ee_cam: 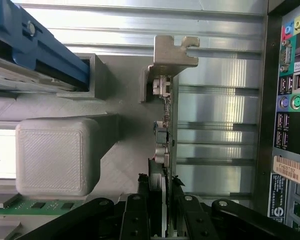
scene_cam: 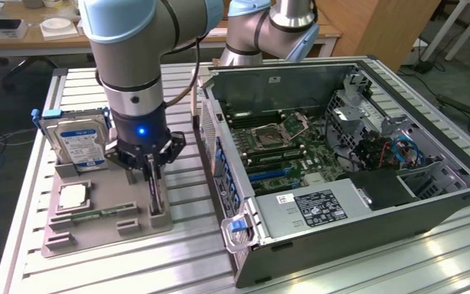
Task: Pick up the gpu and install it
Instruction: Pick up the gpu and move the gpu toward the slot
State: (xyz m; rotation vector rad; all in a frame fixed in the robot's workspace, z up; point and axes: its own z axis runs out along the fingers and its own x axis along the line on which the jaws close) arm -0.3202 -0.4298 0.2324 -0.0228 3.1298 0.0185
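The gpu [scene_cam: 157, 202] stands on its edge in a slot of the grey holder tray [scene_cam: 96, 229], at the exterior view's left. In the wrist view the gpu [ee_cam: 167, 130] is edge-on, with its silver bracket [ee_cam: 171, 50] at the far end. My gripper [scene_cam: 152, 177] reaches straight down over it. The black fingers [ee_cam: 140, 210] sit tight against both faces of the card, so the gripper [ee_cam: 165, 182] is shut on it. The card still rests in its slot.
In the same tray are a silver hard drive [scene_cam: 78, 142], a square processor [scene_cam: 73, 196] and a green memory stick [scene_cam: 100, 214]. The open computer case [scene_cam: 431, 202] lies at the exterior view's right, motherboard [scene_cam: 284, 147] exposed. Its rear port panel [ee_cam: 290, 100] is close beside the tray. A second arm [scene_cam: 268, 30] stands behind.
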